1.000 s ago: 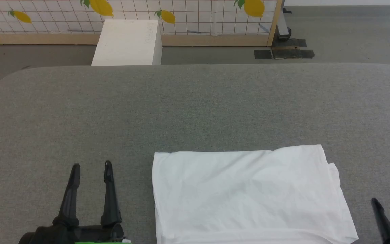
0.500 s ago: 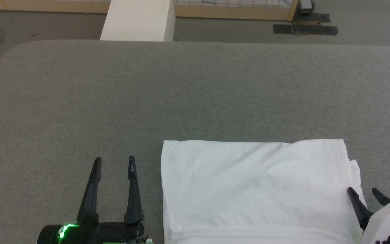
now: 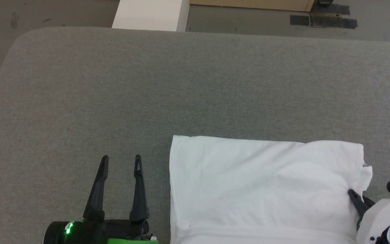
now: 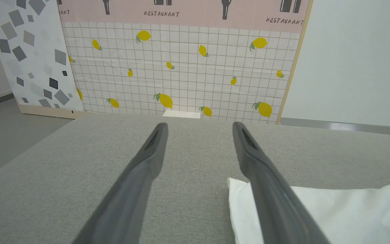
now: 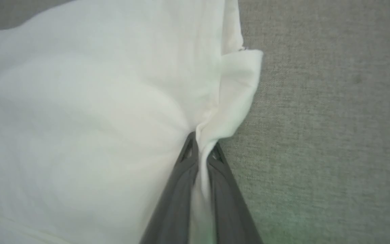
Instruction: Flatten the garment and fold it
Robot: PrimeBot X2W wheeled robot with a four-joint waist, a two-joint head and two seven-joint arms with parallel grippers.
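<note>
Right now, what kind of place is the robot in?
Probably a robot test room dressed like a set: a printed lemon-tile panel reading RESTAURANT stands on bare floor, behind a grey fabric-covered table holding the garment.

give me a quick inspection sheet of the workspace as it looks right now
surface: grey fabric-covered table, rounded far corners
job's things: white garment lying as a rough rectangle, near side, right of centre
clutter: nothing seen
end effectors: left end effector open, beside the garment's left edge, apart from it; right end effector shut on the garment's right edge, fabric bunched
cables: nothing seen
surroundings: white box beyond the table on grey floor; dark tape patches; lemon-print panel
</note>
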